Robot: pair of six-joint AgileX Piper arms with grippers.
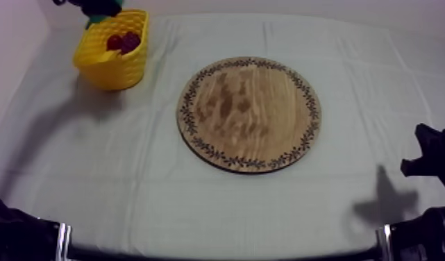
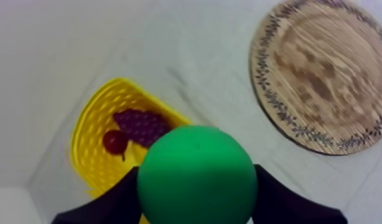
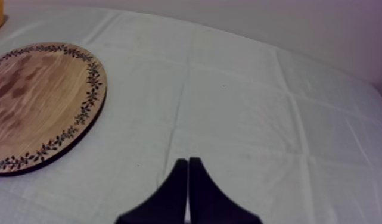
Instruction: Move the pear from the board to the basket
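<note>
— Pear right up close, green, clamped between the left tool's fingers, over the basket, 10 o'clock from the board.
— yep, grapes and a small red fruit in there. Right tool pinched closed on nothing, above the worktop at the board's 3 o'clock.

The yellow basket stood at the table's far left corner; a small red fruit and a darker bunch of grapes lay inside it; the left gripper hung over its far rim, a bit of the green pear beneath it; the round wooden board lay bare at the centre; the right arm sat low at the right edge.
</note>
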